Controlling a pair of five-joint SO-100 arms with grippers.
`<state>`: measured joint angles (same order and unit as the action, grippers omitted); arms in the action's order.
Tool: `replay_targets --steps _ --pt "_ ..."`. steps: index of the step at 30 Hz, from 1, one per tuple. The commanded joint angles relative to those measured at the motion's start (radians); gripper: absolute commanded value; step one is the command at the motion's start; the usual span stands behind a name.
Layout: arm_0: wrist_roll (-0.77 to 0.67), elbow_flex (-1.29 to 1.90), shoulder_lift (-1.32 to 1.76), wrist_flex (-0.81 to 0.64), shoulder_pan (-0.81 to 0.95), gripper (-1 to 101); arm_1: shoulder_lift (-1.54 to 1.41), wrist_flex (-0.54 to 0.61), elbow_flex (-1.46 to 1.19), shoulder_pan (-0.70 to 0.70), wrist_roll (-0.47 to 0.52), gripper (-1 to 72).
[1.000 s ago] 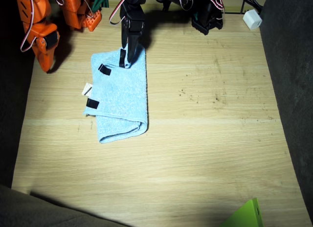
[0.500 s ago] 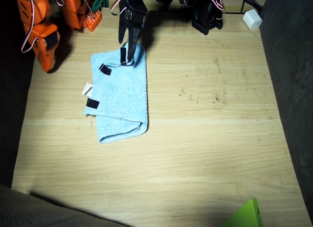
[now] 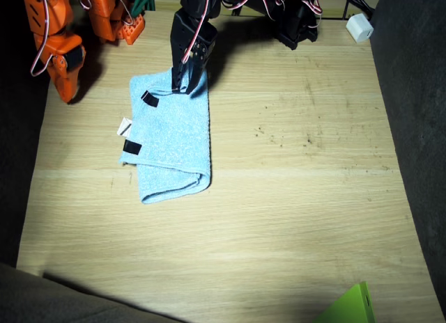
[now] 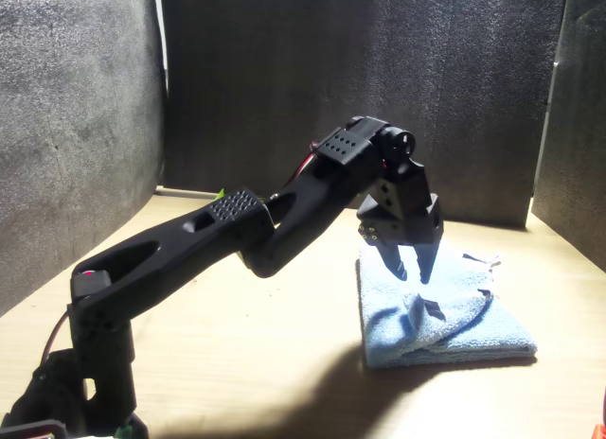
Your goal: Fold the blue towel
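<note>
The left gripper [image 4: 409,272] hangs part open, seemingly empty, over the folded towel [image 3: 171,138]; white block [image 3: 360,28] well apart.

Both views sharp; pale wooden table [image 3: 293,198] brightly lit at centre, corners dark. Front view backlit, black arm [image 4: 237,240] still showing detail.
</note>
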<state>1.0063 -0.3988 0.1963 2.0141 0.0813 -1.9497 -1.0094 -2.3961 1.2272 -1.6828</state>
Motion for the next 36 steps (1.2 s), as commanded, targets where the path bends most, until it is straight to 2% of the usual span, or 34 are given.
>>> replay_targets --steps 1,5,14,19,29,36 --pt "-0.011 -0.104 0.014 0.021 -0.021 11 -0.012 -0.020 0.034 0.002 -0.017 -0.1" --pt "-0.026 -0.104 0.020 0.014 -0.040 17 -0.012 -0.020 0.034 0.000 -0.017 -0.1" --pt "0.040 -0.104 0.028 0.015 -0.137 16 -0.003 -0.021 0.040 -0.002 -0.020 -0.1" --pt "0.161 -0.104 0.038 -0.014 -0.215 15 0.011 -0.021 0.048 -0.002 -0.021 -0.1" --pt "0.515 -0.103 0.109 -0.109 -0.322 19 0.031 -0.025 0.060 -0.003 -0.025 -0.1" --pt "0.568 -0.101 0.117 -0.186 -0.382 23 0.032 -0.025 0.060 -0.006 -0.029 -0.1"
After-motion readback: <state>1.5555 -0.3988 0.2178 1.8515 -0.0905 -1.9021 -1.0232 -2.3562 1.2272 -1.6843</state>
